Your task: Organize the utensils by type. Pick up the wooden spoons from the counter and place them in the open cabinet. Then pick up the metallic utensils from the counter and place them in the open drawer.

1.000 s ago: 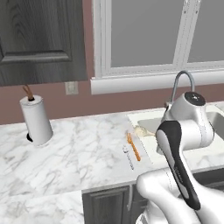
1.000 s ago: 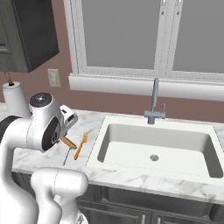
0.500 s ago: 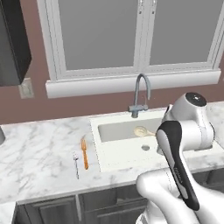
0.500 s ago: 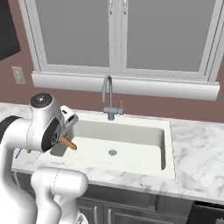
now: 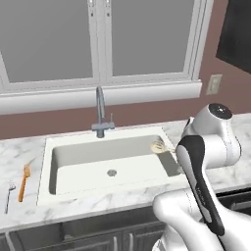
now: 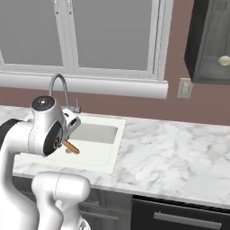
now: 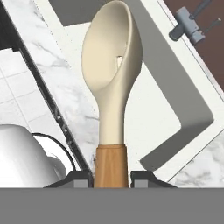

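— So, which step is this?
— Carrying a wooden spoon (image 7: 112, 83) toward the cabinet (image 6: 211, 40), far right above the counter (image 6: 179, 148).
— Grip?
— The gripper (image 7: 112, 177) is clamped on its handle, above the sink (image 5: 105, 166). Next it must be lifted right; the fork (image 5: 22, 182) waits at left.

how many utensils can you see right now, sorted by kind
wooden spoon, held in the gripper: 1
wooden spoon, in the cabinet: 1
orange-handled utensil on the counter left of the sink: 1
silver-white utensil beside it: 1
total: 4
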Robot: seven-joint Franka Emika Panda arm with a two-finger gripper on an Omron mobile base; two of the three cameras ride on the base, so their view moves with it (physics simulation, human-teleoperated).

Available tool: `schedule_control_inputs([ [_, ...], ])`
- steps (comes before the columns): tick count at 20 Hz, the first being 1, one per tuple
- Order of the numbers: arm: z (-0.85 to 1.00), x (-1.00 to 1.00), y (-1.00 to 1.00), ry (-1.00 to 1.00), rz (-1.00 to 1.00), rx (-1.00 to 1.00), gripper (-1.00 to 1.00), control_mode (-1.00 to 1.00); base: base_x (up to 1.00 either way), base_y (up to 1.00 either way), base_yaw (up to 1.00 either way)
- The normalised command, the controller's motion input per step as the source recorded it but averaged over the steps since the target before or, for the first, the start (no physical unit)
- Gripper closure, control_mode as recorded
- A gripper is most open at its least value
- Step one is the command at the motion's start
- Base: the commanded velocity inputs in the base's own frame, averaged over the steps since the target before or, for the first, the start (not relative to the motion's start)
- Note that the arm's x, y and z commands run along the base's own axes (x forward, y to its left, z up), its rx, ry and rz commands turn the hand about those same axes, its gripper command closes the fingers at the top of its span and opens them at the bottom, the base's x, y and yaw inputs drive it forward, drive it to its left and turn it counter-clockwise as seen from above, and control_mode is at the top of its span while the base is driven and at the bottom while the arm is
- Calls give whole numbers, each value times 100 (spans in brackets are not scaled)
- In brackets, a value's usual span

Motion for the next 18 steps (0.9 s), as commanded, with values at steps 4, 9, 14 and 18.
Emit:
schedule_control_inputs([
  [4, 0, 0, 0, 0, 0, 0, 100, 100, -14, -100, -3],
  [9, 0, 0, 0, 0, 0, 0, 100, 100, -11, -100, -3],
  [14, 0, 0, 0, 0, 0, 0, 100, 100, -4, -99, -2],
  [18, 0, 0, 0, 0, 0, 0, 100, 100, 2, -84, 0],
])
